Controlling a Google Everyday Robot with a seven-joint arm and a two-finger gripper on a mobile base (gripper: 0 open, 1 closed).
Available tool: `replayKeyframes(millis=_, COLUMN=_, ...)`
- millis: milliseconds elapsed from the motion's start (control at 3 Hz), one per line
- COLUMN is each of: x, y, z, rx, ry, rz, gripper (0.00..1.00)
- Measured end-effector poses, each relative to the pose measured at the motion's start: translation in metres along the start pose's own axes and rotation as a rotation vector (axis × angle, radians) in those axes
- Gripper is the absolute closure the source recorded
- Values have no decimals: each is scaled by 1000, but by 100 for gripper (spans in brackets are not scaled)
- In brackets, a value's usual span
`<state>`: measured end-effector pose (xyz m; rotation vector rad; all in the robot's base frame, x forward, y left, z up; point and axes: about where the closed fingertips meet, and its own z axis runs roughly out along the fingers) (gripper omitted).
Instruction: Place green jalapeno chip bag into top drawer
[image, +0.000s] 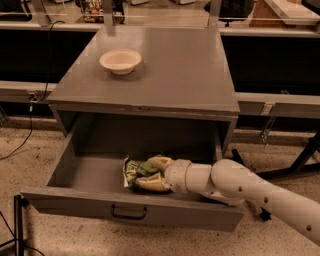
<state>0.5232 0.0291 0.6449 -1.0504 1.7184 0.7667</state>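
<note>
The top drawer (75, 200) is pulled open below the grey cabinet top; its dark curved handle (129, 214) is centred on the front panel. My gripper (150, 174) reaches in from the right, low inside the drawer near its front. Its cream fingers (152, 184) are opening around the green jalapeno chip bag (135, 171), which is crumpled and rests on or just above the drawer floor. The white arm (250, 192) crosses the drawer's right front corner.
A cream round bowl (120, 60) sits on the cabinet top (180, 75) at the back left. A dark stand leg (300, 160) is on the floor at the right, and a thin black post (19, 225) at the lower left.
</note>
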Motion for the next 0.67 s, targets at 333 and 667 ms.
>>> replayKeyframes(millis=333, x=-38, y=14, z=-12, rx=-32, ry=37, rz=-14, gripper=1)
replayKeyframes(millis=667, x=-42, y=15, z=-13, rx=-33, ry=41, rz=-21, gripper=0)
